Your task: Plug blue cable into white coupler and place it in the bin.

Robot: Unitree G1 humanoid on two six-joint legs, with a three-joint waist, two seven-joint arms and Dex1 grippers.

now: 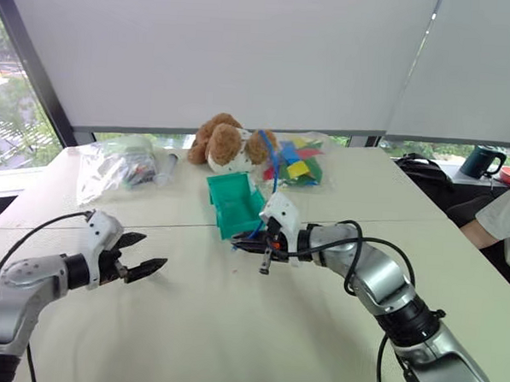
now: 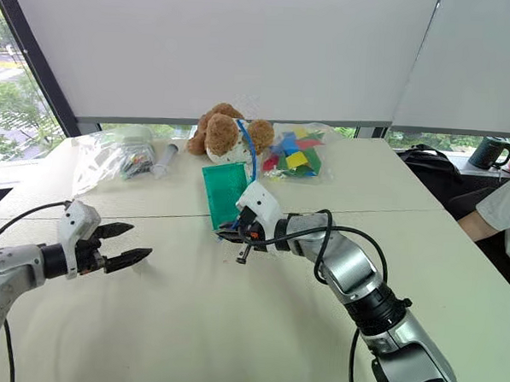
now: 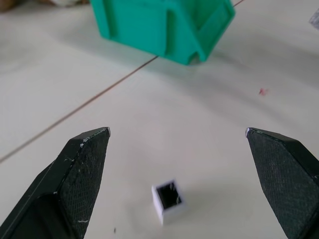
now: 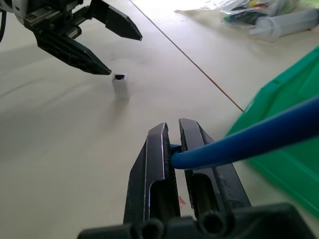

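On the left, the left gripper hovers over the table with its jaws spread wide, empty, the white coupler standing just beside its tips. At centre, the right gripper pinches the blue cable before the bin.

A bright blue cable crosses a teal-green bin at centre frame. The coupler is white, both pincers' fingers black, the surface pale cream, the teddy bear brown and white.
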